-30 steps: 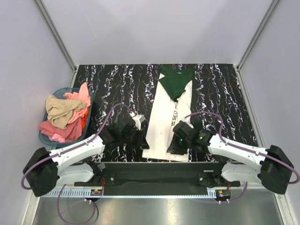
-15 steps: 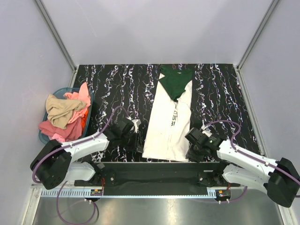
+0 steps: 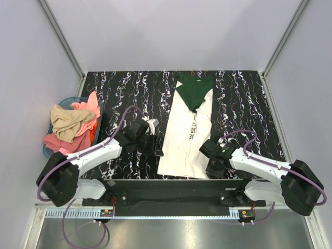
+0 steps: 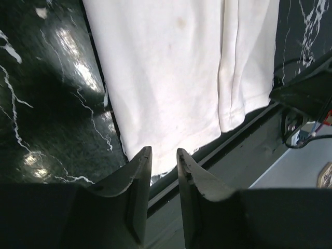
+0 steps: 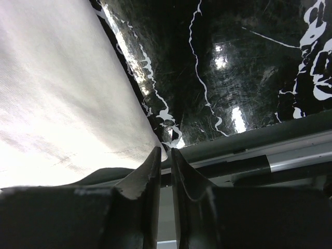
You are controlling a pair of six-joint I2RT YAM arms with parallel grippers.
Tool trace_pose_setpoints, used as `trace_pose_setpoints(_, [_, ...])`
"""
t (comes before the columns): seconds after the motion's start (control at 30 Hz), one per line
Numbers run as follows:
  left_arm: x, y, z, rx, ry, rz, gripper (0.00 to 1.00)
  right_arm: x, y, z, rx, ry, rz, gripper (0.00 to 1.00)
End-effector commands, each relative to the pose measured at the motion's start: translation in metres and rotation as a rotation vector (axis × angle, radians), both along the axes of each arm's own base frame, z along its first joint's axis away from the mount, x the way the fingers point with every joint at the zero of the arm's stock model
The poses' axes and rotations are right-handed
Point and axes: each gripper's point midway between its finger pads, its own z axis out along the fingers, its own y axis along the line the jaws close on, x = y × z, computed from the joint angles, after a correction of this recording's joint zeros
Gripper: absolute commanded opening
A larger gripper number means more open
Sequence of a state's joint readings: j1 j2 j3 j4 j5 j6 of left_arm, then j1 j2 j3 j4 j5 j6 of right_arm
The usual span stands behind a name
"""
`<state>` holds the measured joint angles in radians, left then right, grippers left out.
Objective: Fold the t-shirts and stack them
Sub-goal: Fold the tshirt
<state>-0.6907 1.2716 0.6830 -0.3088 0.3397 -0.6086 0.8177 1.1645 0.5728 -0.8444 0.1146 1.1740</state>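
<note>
Left of the white shirt [image 3: 184, 145] stands a basket [image 3: 72, 99] with more clothes. The left hand [image 4: 163, 151], slightly parted and empty, hangs by its near-left hem. The shirt looks folded only lengthwise, with the green shirt [image 3: 193, 91] on its far end. The right hand [image 5: 166, 150] is at its near-right corner; grasping or not, I cannot tell.

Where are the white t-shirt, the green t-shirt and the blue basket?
white t-shirt [image 3: 184, 145], top external view, middle of its folded body.
green t-shirt [image 3: 193, 91], top external view, centre of the cloth.
blue basket [image 3: 65, 102], top external view, far rim.
</note>
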Motion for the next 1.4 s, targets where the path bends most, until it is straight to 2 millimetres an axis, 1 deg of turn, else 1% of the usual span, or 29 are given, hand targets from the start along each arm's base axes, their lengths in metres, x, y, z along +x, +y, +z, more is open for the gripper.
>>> trace_pose_setpoints(0.0, [0.031, -0.006, 0.019, -0.042, -0.051, 0.017, 0.31, 0.011, 0.000, 0.007, -0.026, -0.034, 0.016, 0.20])
trace_pose_setpoints(0.03, [0.041, -0.006, 0.023, -0.048, -0.065, 0.025, 0.32, 0.011, 0.000, 0.007, -0.023, -0.032, 0.018, 0.20])
trace_pose_setpoints(0.07, [0.062, -0.010, 0.042, -0.075, -0.112, 0.036, 0.31, 0.011, 0.001, 0.008, -0.020, -0.031, 0.027, 0.20])
trace_pose_setpoints(0.13, [0.084, -0.015, 0.046, -0.058, -0.147, 0.022, 0.31, 0.009, 0.005, 0.018, 0.005, -0.024, 0.043, 0.20])
trace_pose_setpoints(0.17, [0.101, -0.025, 0.067, -0.086, -0.190, 0.011, 0.31, 0.011, 0.008, 0.029, 0.024, -0.041, 0.063, 0.20])
trace_pose_setpoints(0.23, [0.117, -0.034, 0.058, -0.068, -0.170, -0.014, 0.27, 0.018, 0.015, 0.055, 0.058, -0.076, 0.086, 0.22])
trace_pose_setpoints(0.27, [0.127, -0.042, 0.070, -0.088, -0.182, -0.025, 0.26, 0.026, 0.015, 0.065, 0.071, -0.097, 0.095, 0.25])
trace_pose_setpoints(0.3, [0.133, -0.047, 0.057, -0.077, -0.151, -0.033, 0.23, 0.033, 0.015, 0.072, 0.077, -0.108, 0.098, 0.26])
trace_pose_setpoints(0.33, [0.137, -0.051, 0.055, -0.082, -0.147, -0.039, 0.22, 0.048, 0.020, 0.086, 0.091, -0.150, 0.097, 0.26])
trace_pose_setpoints(0.37, [0.144, -0.057, 0.058, -0.093, -0.154, -0.044, 0.21, 0.063, 0.011, 0.086, 0.055, -0.157, 0.093, 0.27])
trace_pose_setpoints(0.4, [0.147, -0.060, 0.043, -0.081, -0.125, -0.050, 0.20, 0.080, 0.010, 0.090, 0.048, -0.194, 0.090, 0.27])
trace_pose_setpoints(0.47, [0.151, -0.067, 0.034, -0.091, -0.104, -0.068, 0.19, 0.116, 0.011, 0.104, 0.054, -0.271, 0.143, 0.27])
trace_pose_setpoints(0.5, [0.151, -0.068, 0.017, -0.075, -0.066, -0.070, 0.18, 0.139, 0.003, 0.101, 0.033, -0.276, 0.106, 0.29])
trace_pose_setpoints(0.53, [0.151, -0.069, 0.011, -0.069, -0.054, -0.075, 0.18, 0.165, 0.004, 0.121, 0.034, -0.338, 0.094, 0.30])
trace_pose_setpoints(0.6, [0.153, -0.067, -0.003, -0.048, -0.038, -0.056, 0.18, 0.208, -0.005, 0.125, -0.033, -0.393, 0.100, 0.30])
trace_pose_setpoints(0.63, [0.152, -0.065, -0.010, -0.038, -0.026, -0.047, 0.18, 0.236, 0.000, 0.147, -0.007, -0.461, 0.096, 0.30])
trace_pose_setpoints(0.67, [0.154, -0.065, -0.014, -0.031, -0.022, -0.025, 0.18, 0.257, 0.001, 0.134, -0.018, -0.434, 0.118, 0.30])
trace_pose_setpoints(0.7, [0.155, -0.064, -0.021, -0.023, -0.010, -0.009, 0.18, 0.290, 0.003, 0.158, 0.009, -0.512, 0.099, 0.29])
trace_pose_setpoints(0.73, [0.155, -0.062, -0.026, -0.015, 0.005, 0.005, 0.18, 0.305, 0.005, 0.156, 0.004, -0.515, 0.101, 0.28])
trace_pose_setpoints(0.77, [0.155, -0.062, -0.031, -0.006, 0.019, 0.020, 0.18, 0.320, 0.010, 0.131, -0.006, -0.462, 0.105, 0.27])
trace_pose_setpoints(0.8, [0.154, -0.062, -0.038, 0.002, 0.035, 0.025, 0.18, 0.339, 0.018, 0.144, 0.022, -0.500, 0.108, 0.26])
trace_pose_setpoints(0.83, [0.154, -0.060, -0.042, 0.007, 0.046, 0.033, 0.18, 0.349, 0.024, 0.122, 0.023, -0.459, 0.116, 0.26])
trace_pose_setpoints(0.9, [0.153, -0.060, -0.046, 0.011, 0.057, 0.040, 0.17, 0.374, 0.034, 0.128, 0.044, -0.499, 0.113, 0.25])
trace_pose_setpoints(0.93, [0.152, -0.058, -0.048, 0.021, 0.057, 0.047, 0.18, 0.383, 0.035, 0.125, 0.035, -0.501, 0.112, 0.25])
trace_pose_setpoints(0.97, [0.153, -0.057, -0.048, 0.023, 0.056, 0.054, 0.18, 0.391, 0.035, 0.105, 0.017, -0.473, 0.112, 0.25])
trace_pose_setpoints(1.0, [0.151, -0.055, -0.051, 0.032, 0.063, 0.062, 0.18, 0.402, 0.037, 0.109, 0.019, -0.494, 0.112, 0.25])
trace_pose_setpoints(1.13, [0.150, -0.053, -0.054, 0.035, 0.074, 0.084, 0.18, 0.410, 0.033, 0.066, -0.015, -0.427, 0.119, 0.22])
trace_pose_setpoints(1.23, [0.150, -0.053, -0.053, 0.030, 0.075, 0.084, 0.18, 0.405, 0.035, 0.034, -0.012, -0.370, 0.148, 0.21])
trace_pose_setpoints(1.37, [0.150, -0.054, -0.050, 0.024, 0.076, 0.091, 0.18, 0.390, 0.018, -0.003, -0.081, -0.289, 0.137, 0.17])
